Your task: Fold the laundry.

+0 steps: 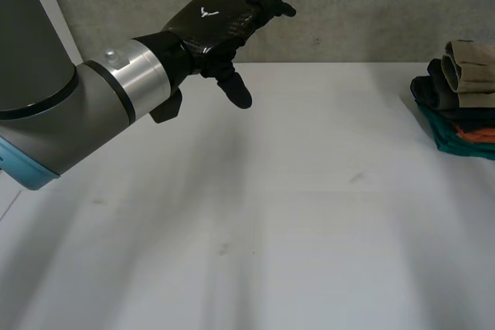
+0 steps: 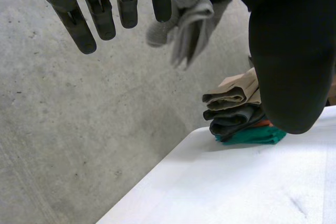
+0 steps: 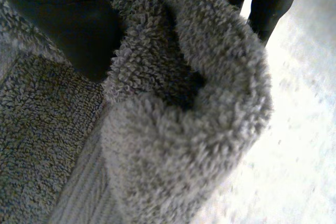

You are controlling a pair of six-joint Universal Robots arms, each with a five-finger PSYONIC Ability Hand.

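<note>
A looped grey terry towel (image 3: pixel 184 129) is bunched, pinched by fingers of the right hand (image 3: pixel 68 24). The left hand (image 1: pixel 213 21) is spread, empty, above the bench (image 1: pixel 294 214); folded clothes (image 1: pixel 464 90) are stacked at three o'clock.

**Left hand up and slack, right hand clamped**

The left arm (image 1: pixel 46 106) reaches in low and rises, its silver wrist (image 1: pixel 138 75) angled upward. The left hand (image 1: pixel 213 21) hangs in the air with its back uppermost — fingers (image 2: pixel 86 24) straight and slightly spread, thumb (image 1: pixel 236 90) pointing down, nothing in it. The right hand (image 3: pixel 68 24) is closed round a bunched grey towel (image 3: pixel 184 129) — its thumb presses one side of the roll, and its fingers (image 3: pixel 265 9) curl over the other.
</note>
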